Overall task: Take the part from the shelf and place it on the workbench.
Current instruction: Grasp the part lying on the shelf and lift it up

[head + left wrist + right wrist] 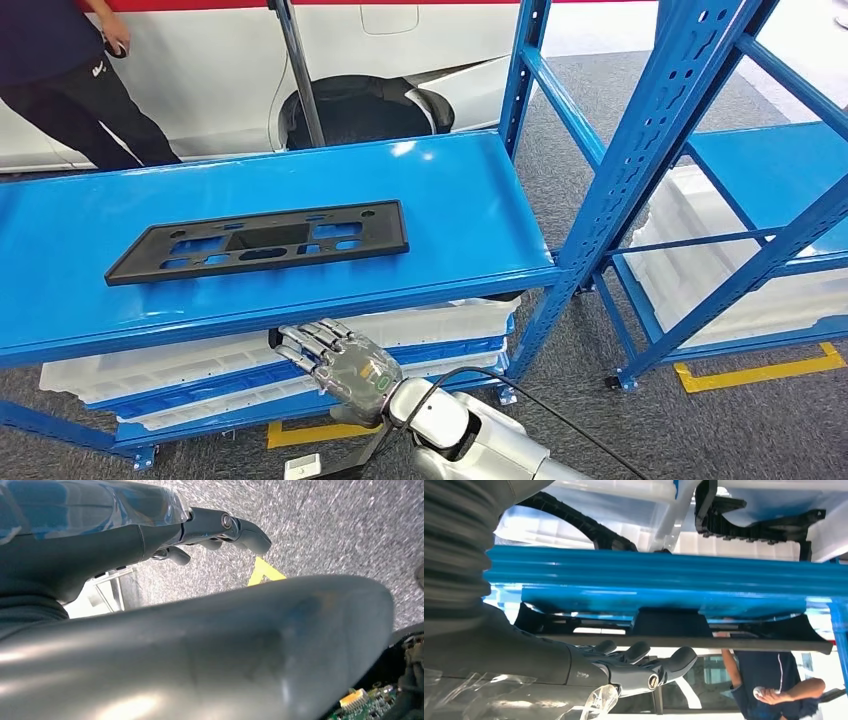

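Nearest, right hand (345,367) just below the front edge of the blue shelf (440,180), fingers spread and extended, holding nothing. Left hand (150,535) over grey floor, fingers partly curled, nothing in them. On the shelf, toward its left half: part (262,240), flat, black, long rectangular panel with cut-out openings, lying level. Beyond the shelf, person (70,70) standing.

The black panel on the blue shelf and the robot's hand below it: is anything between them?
In the head view, only the shelf's blue front edge separates the right hand from the black panel; nothing else lies between.
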You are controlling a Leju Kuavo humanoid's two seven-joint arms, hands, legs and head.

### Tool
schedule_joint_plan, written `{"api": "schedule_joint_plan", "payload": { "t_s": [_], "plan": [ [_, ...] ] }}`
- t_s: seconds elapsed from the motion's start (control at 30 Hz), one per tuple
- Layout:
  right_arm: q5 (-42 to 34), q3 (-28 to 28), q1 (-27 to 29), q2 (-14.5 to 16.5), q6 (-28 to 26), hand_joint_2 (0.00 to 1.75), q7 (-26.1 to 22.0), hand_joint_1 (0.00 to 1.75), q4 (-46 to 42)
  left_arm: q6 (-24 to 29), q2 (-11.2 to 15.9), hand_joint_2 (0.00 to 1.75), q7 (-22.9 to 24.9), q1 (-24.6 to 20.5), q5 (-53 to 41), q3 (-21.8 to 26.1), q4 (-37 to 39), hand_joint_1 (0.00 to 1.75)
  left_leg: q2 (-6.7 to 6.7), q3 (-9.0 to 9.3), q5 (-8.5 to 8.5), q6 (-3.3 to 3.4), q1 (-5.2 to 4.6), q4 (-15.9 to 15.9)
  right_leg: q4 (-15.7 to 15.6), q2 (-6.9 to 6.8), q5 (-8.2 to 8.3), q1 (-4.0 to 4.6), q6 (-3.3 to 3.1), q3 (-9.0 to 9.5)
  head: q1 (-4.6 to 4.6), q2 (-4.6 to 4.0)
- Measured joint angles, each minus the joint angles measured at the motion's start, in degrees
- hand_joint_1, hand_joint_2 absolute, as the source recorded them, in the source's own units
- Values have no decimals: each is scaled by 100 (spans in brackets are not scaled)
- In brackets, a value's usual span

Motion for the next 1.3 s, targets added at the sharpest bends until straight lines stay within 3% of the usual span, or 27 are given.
{"api": "schedule_joint_plan", "payload": {
  "t_s": [0.07,0.17,0.2,0.23,0.3,0.33,0.37,0.4,0.43,0.5,0.53,0.57,0.7,0.77,0.83,0.87,0.9,0.93,1.0,1.03,1.1,1.2,1.23,1.3],
  "plan": [
    [3,-1,-18,4,3,175,0,0,1,-3,2,0,-8,-7,-3,-1,0,0,2,16,-37,-49,-18,-1,-443,-9,132,26,-56,197,-3,0],
    [5,-2,-27,15,-5,175,2,0,1,-9,19,0,-9,-11,3,-3,0,0,14,17,-99,-144,-12,23,-517,-6,132,8,-105,234,-8,0],
    [3,-3,-35,21,-11,175,7,0,1,-11,24,0,-10,-14,11,-4,0,0,18,-41,-184,-175,-5,164,-540,-7,137,-9,-132,256,-19,0],
    [-5,-4,-45,27,-15,175,15,0,0,-14,30,0,-11,-17,20,-4,0,0,20,-167,-326,-207,4,435,-561,-10,142,-30,-154,280,-33,0],
    [-23,-6,-60,28,-19,175,43,0,-3,-15,33,0,-11,-18,39,-5,0,0,23,-599,-683,-265,23,1281,-564,-14,121,-36,-182,299,-60,0],
    [-31,-7,-59,24,-19,175,62,0,-8,-14,35,0,-10,-12,50,-5,0,0,24,-804,-788,-289,32,1638,-563,-11,111,-36,-184,306,-64,0],
    [-32,-9,-58,17,-19,175,79,0,-19,-13,39,0,-9,-4,66,-7,0,0,25,-925,-782,-308,41,1804,-561,-6,96,-38,-181,317,-65,0],
    [-33,-13,-58,11,-19,175,98,0,-37,-13,43,0,-8,2,85,-8,0,0,26,-920,-656,-323,50,1713,-561,1,80,-42,-170,337,-66,0],
    [-32,-19,-62,7,-20,175,112,0,-66,-12,48,0,-8,6,101,-10,0,0,29,-800,-441,-334,61,1393,-559,8,59,-48,-154,366,-66,-1],
    [-22,-31,-84,1,-21,175,137,0,-140,-10,56,0,-12,1,117,-14,0,0,36,-407,-6,-333,74,499,-550,19,3,-37,-100,423,-68,-1],
    [-7,-35,-100,-4,-19,175,149,0,-182,-9,57,0,-15,-4,119,-16,0,0,34,-267,106,-302,71,193,-545,22,-22,-22,-71,440,-64,0],
    [20,-37,-115,-13,-11,175,161,0,-230,-8,57,0,-18,-5,120,-19,0,0,29,-193,141,-260,62,36,-542,25,-40,-7,-46,447,-57,0],
    [139,-39,-152,-72,88,175,197,0,-489,-8,58,0,-20,2,122,-41,0,0,21,-144,108,-80,53,-5,-423,23,-160,-19,51,425,-33,1],
    [196,-39,-182,-114,160,175,210,0,-633,-10,63,0,-20,-6,127,-53,0,0,28,-111,89,-25,59,-13,176,16,-459,-34,106,143,-24,0],
    [240,-38,-199,-172,253,175,241,0,-782,-11,71,0,-21,-13,132,-74,0,0,33,-90,65,9,49,-12,1040,13,-774,-40,133,-335,-16,0],
    [249,-38,-201,-205,303,175,262,0,-856,-11,72,0,-22,-12,134,-84,0,0,31,-77,52,18,44,-12,1291,13,-804,-42,132,-501,-15,0],
    [239,-38,-205,-235,358,175,284,0,-928,-11,73,0,-25,-8,135,-92,0,0,26,-59,38,22,40,-12,1298,13,-712,-41,120,-549,-15,0],
    [208,-39,-215,-261,414,175,303,0,-1003,-11,73,0,-30,-4,137,-98,0,0,19,-33,23,20,36,-12,1054,13,-513,-39,95,-471,-14,-1],
    [81,-48,-264,-305,619,175,367,0,-1165,-13,70,0,-44,-3,160,-112,0,0,7,25,-19,-4,21,-9,172,14,-51,-13,13,-94,-12,-1],
    [-11,-53,-305,-324,804,175,426,0,-1244,-16,68,0,-51,-7,181,-119,0,0,5,44,-41,-26,8,-7,-189,10,92,1,-21,68,-12,0],
    [-230,-58,-395,-369,1287,175,586,0,-1378,-22,66,0,-61,-15,220,-128,0,0,6,58,-74,-81,-2,-8,-478,4,148,30,-59,196,-13,1],
    [-597,-55,-540,-450,2041,175,816,0,-1515,-28,78,0,-66,-19,238,-137,0,0,16,34,-155,-170,24,70,-526,3,154,9,-121,225,-16,0],
    [-719,-50,-600,-469,2247,175,879,0,-1540,-30,83,0,-67,-22,246,-139,0,0,20,-55,-265,-196,31,266,-544,1,159,-10,-145,243,-22,0],
    [-880,-34,-692,-502,2471,175,956,0,-1560,-31,88,0,-68,-25,273,-140,0,0,23,-430,-604,-243,42,1014,-554,-3,150,-26,-180,262,-37,-1]
  ]
}}
